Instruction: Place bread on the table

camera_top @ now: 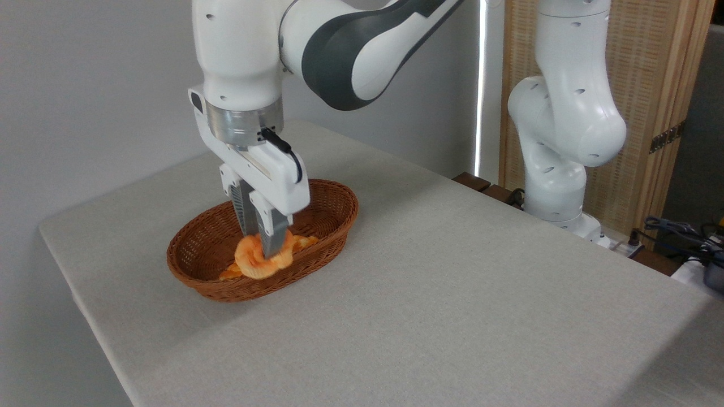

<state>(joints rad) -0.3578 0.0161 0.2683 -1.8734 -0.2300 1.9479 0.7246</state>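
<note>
The claw points straight down over the wicker basket. Its two fingers stand close together, clamped on the bread, a small round orange-golden bun with a lobed top. The fingers grip the bun at its upper middle; the bun's lower half shows below the fingertips. The gap between the fingers is narrow and filled by the bun.

The bread is held over the near side of the basket interior, by the near rim. Whether its underside clears the basket contents cannot be told from this view. A second baked item, a long flat braided loaf, lies in the basket bottom; only its ends show, to the left of and behind the held bun.

The basket is oval, brown, and rests on the desk, toward the desk's left end. The desk is covered in plain light grey-beige cloth.

The arm reaches in from the upper right. Its base column stands past the desk's far edge at the right. A black cable runs along the claw housing.
</note>
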